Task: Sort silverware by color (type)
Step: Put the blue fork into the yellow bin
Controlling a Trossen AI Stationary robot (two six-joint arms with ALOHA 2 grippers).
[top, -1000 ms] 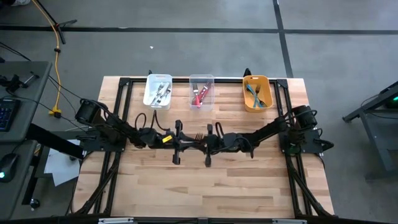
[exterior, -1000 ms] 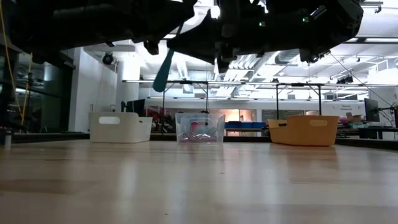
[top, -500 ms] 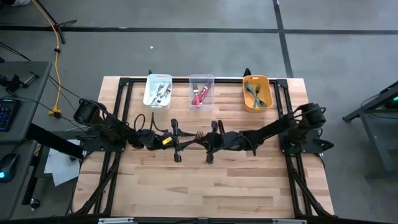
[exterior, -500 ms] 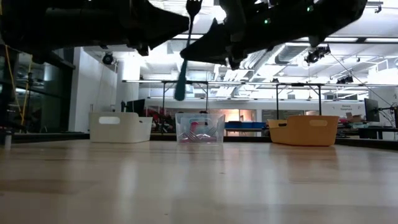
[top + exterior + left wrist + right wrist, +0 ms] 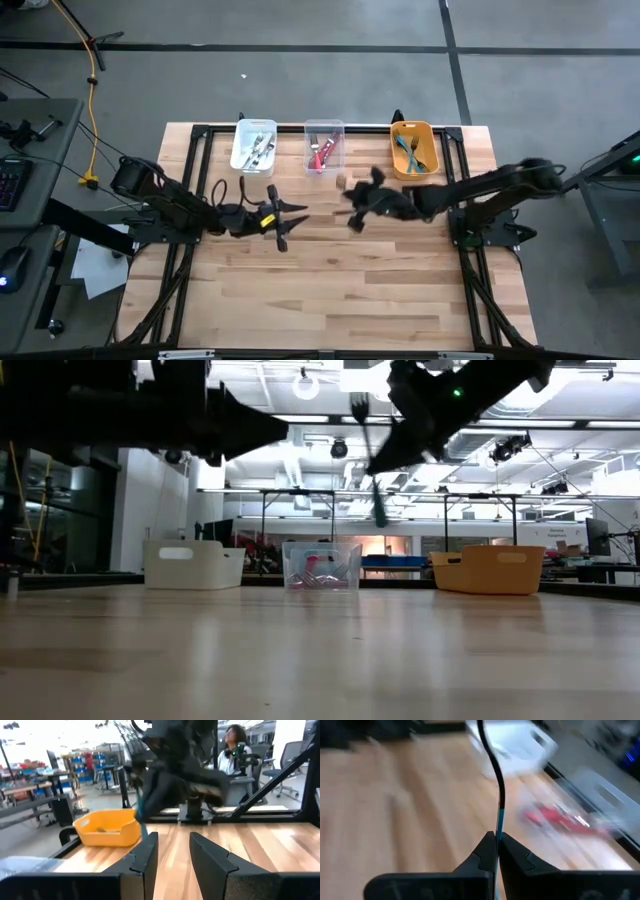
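Note:
A fork with a teal handle and a metal head (image 5: 371,460) hangs high over the table's middle in my right gripper (image 5: 352,200), which is shut on it. It stands nearly upright in the low view, head up and teal end (image 5: 380,512) down. My left gripper (image 5: 292,222) is open and holds nothing, to the left of the right one and above the table. In the left wrist view its fingers (image 5: 149,854) frame the right arm and the teal handle (image 5: 141,816). Other forks lie in three bins along the far edge. My right gripper pinches the fork's teal handle (image 5: 499,822) between its two fingers (image 5: 482,851), which lie across it. The dark upper part of the fork (image 5: 492,755) reaches on past the fingertips. The fork is lifted clear of the table, nearly upright and slightly tilted.
Three bins stand in a row at the far edge: a white bin (image 5: 254,147) with pale forks, a clear bin (image 5: 323,160) with red-pink forks and an orange bin (image 5: 412,160) with teal forks. Bare wood lies nearer. A person sits beyond the table (image 5: 234,740).
Both grippers met at the table's middle with the fork between them. The right gripper has moved right and toward the far edge, toward the orange bin, carrying the fork, which has swung from slanted to nearly upright. The left gripper has stayed near the middle without it.

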